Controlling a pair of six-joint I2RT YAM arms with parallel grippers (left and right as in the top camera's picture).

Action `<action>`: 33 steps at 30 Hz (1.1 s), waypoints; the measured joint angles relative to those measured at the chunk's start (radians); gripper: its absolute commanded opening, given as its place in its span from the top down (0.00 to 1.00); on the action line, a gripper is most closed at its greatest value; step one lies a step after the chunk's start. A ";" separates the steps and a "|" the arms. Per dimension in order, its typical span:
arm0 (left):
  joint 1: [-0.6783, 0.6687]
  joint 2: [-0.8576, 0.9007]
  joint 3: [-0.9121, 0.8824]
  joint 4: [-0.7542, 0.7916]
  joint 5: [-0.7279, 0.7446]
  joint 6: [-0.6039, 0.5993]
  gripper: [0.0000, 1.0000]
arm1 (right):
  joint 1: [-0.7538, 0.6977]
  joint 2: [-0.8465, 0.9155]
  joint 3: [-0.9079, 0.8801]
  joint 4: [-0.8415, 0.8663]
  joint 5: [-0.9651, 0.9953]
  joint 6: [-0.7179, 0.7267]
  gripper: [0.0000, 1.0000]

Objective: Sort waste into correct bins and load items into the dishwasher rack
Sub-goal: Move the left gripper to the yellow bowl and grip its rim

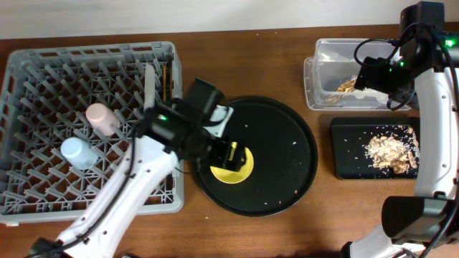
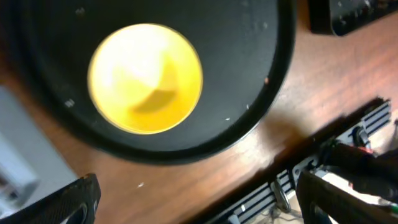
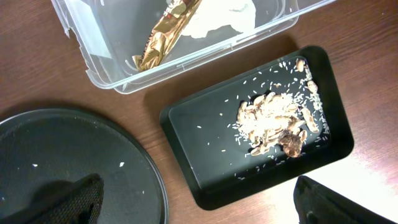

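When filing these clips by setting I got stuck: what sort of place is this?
Probably a lab tabletop staged for dish clearing, not a real kitchen: a grey dishwasher rack sits on a wooden table with a clear tub and a shallow black tray of food scraps.

light: even, bright | glare: overexposes round yellow bowl [image 2: 145, 78], left wrist view | focus: that view blurred; right wrist sharp

Round black tray [image 1: 287, 165] mostly bare right of yellow bowl [image 1: 242, 169], open approach. Narrow wood strip before shallow black tray [image 1: 351, 158]. Left arm [image 1: 129, 179] overhangs rack [image 1: 86, 49] right side.
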 measured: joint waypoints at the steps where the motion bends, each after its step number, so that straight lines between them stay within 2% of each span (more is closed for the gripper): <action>1: -0.021 0.000 -0.010 0.022 -0.003 -0.003 0.01 | 0.000 0.000 0.000 0.000 0.000 0.000 0.01; 3: -0.065 0.000 -0.033 0.076 -0.008 -0.005 0.01 | 0.000 0.000 0.000 0.000 0.000 0.000 0.01; 5: -0.111 0.003 -0.061 0.123 -0.025 -0.009 0.07 | 0.000 0.000 0.000 0.000 0.000 0.000 0.01; 7: -0.157 0.014 -0.095 0.175 -0.045 -0.012 0.07 | 0.000 0.000 0.000 0.000 0.000 0.000 0.01; 11: -0.236 0.084 -0.159 0.276 -0.135 -0.016 0.11 | 0.000 0.000 0.000 0.000 0.000 0.000 0.01; 12: -0.253 0.112 -0.169 0.283 -0.171 -0.016 0.18 | 0.000 0.000 0.000 0.000 0.000 0.000 0.01; 18: -0.301 0.256 -0.183 0.347 -0.305 -0.022 0.39 | 0.000 0.000 0.000 0.000 0.000 0.000 0.02; 24: -0.305 0.342 -0.183 0.364 -0.335 -0.022 0.53 | 0.000 0.000 0.000 0.000 0.000 0.000 0.01; 26: -0.305 0.361 -0.183 0.367 -0.339 -0.021 0.66 | 0.000 0.000 0.000 0.000 0.000 0.000 0.01; 31: -0.305 0.364 -0.183 0.382 -0.343 -0.022 0.70 | 0.000 0.000 0.000 0.000 0.000 0.000 0.01; 33: -0.305 0.364 -0.183 0.386 -0.343 -0.022 0.78 | 0.000 0.000 0.000 0.000 0.000 0.000 0.01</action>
